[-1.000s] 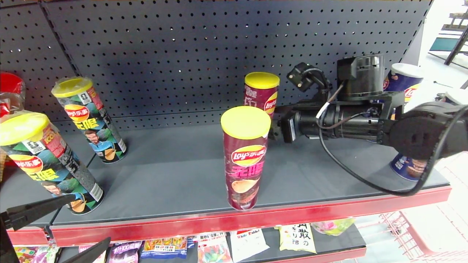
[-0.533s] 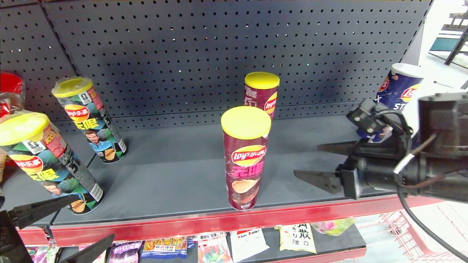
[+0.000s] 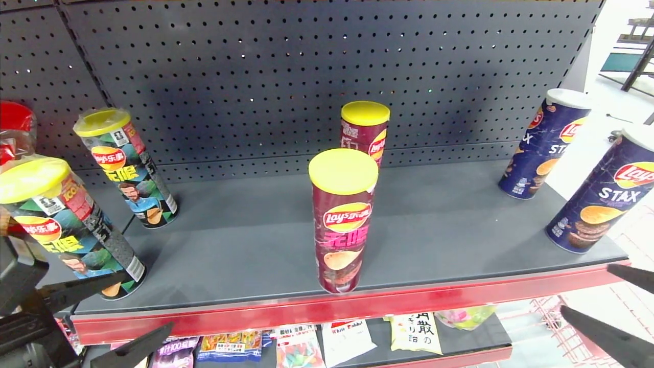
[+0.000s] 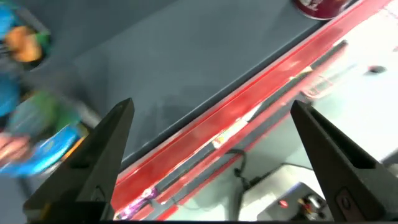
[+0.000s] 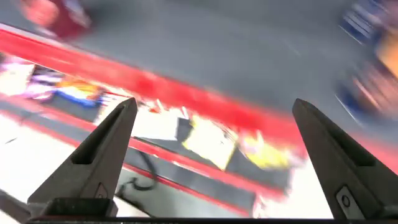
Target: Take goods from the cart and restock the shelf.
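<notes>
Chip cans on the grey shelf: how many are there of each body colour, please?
Green-patterned cans: 2
Maroon cans: 2
Dark blue cans: 2
Total: 6
Red-topped item, cut off at the left edge: not counted.

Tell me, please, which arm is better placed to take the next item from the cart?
Right, most likely: the right gripper is open and empty beside the red wire cart, while the left gripper sits at the opposite end of the shelf.

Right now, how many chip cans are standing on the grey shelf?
6. Left: front teal can, rear teal can. Middle: front maroon can, rear maroon can. Right: rear blue can, front blue can. A red-topped item at the far left may be another.
</notes>
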